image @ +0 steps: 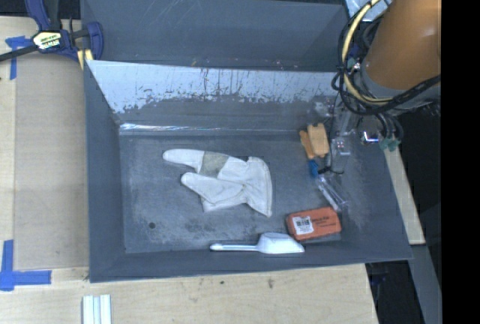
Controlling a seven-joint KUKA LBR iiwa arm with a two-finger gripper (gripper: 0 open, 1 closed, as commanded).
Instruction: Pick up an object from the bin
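Where the gripper sits: the gripper (pixel 334 184) is low over the right end of the bin (pixel 105 165), close to its right wall.
Grip state: I cannot tell from here whether it is released or clenched, and I see nothing I would call held.
Nearest things: a small tan block (pixel 315 141) lies just beside it on its left. A small blue piece (pixel 315 167) lies just below the block. An orange-red packet (pixel 313 224) with a white label lies nearer the front wall.
Further off: a white glove (pixel 225 178) lies mid-floor, and a white plastic scoop (pixel 262 244) lies along the front.
Handling, my judgement: the tan block looks stiff and light, so I would close across its narrow sides. The packet lies flat and may skid on the metal, so I would take it by its long edges. The glove is limp, so I would pinch a raised fold.
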